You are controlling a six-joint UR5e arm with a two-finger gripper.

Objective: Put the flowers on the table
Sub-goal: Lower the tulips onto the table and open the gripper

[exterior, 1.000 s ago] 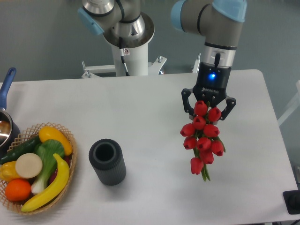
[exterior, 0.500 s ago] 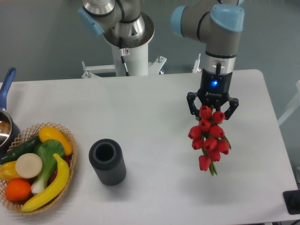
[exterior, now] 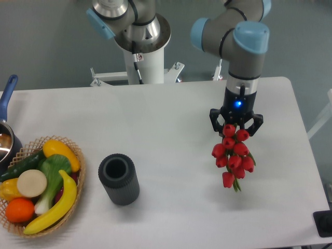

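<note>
The flowers (exterior: pixel 233 154) are a bunch of red tulip buds with a short green stem tip showing at the bottom. They hang over the right part of the white table (exterior: pixel 171 129). My gripper (exterior: pixel 236 127) points down, and its fingers are shut on the top of the bunch. The stems and leaves are mostly hidden behind the buds. I cannot tell whether the lowest bud touches the tabletop.
A dark grey ribbed vase (exterior: pixel 119 179) stands empty at the front centre-left. A wicker basket (exterior: pixel 41 184) of fruit and vegetables sits at the front left. A pot with a blue handle (exterior: pixel 6 111) is at the left edge. The arm's base (exterior: pixel 137 46) stands behind the table.
My gripper has moved a little to the right and lower with the flowers in it. The bunch now appears smaller and closer to the tabletop. Nothing else has moved.
</note>
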